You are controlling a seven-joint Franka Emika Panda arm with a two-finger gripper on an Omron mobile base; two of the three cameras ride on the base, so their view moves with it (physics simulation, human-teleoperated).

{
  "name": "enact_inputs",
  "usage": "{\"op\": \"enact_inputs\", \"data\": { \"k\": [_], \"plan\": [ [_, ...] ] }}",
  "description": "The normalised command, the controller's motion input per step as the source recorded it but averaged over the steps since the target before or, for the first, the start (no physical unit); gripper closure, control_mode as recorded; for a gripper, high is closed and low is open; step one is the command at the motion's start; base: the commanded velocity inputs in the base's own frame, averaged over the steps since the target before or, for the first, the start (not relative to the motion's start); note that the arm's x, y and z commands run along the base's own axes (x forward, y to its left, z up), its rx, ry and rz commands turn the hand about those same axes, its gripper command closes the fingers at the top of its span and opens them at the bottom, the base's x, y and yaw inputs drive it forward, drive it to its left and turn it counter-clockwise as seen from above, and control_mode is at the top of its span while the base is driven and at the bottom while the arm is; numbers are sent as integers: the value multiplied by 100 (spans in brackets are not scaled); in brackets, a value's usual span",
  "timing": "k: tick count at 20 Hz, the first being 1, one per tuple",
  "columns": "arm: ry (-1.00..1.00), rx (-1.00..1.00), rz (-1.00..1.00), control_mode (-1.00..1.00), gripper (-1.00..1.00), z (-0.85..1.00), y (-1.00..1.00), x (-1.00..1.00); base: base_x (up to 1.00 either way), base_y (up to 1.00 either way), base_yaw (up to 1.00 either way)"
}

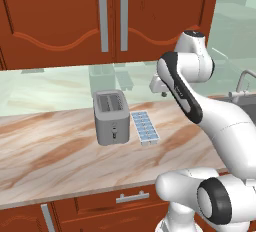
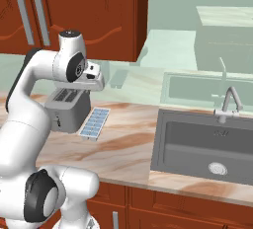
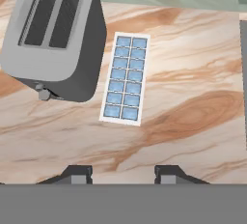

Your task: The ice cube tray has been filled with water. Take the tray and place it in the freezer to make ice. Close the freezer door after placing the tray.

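The pincer (image 3: 123, 174) hangs high over the marbled counter (image 3: 193, 102), its two dark tips parted with only air between them, gripping nothing. Below and ahead of it the stone lies bare on the side toward the sink (image 2: 197, 141), whose edge sits well off to that side. The counter's front lip runs behind the pincer, above the red-brown drawer fronts (image 1: 125, 201).

The grey two-slot toaster (image 3: 55, 39) stands on the opposite side from the sink, ahead of the pincer, and it crowds one long edge of the ice cube tray (image 3: 126, 77), just beside it. Wall cabinets (image 1: 100, 16) hang above, farther back.

The tray lies flat on the counter ahead of the pincer, between the toaster and the bare stone: a pale rectangle, two rows of light blue cells, slightly skewed to the counter's edge.
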Motion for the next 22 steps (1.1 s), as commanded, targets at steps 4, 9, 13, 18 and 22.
{"op": "enact_inputs", "data": {
  "k": [4,9,13,18,22],
  "plan": [
    [0,0,0,-100,-100,-3,0,-11,0,0,0],
    [-4,2,-1,-100,-100,-32,-3,-34,0,0,0],
    [-2,10,-5,-100,-100,-61,-23,-26,0,0,0],
    [0,23,-7,-100,-100,-65,-30,-4,0,0,0],
    [3,22,-6,-100,-100,-56,-7,5,0,0,0]
  ]
}}
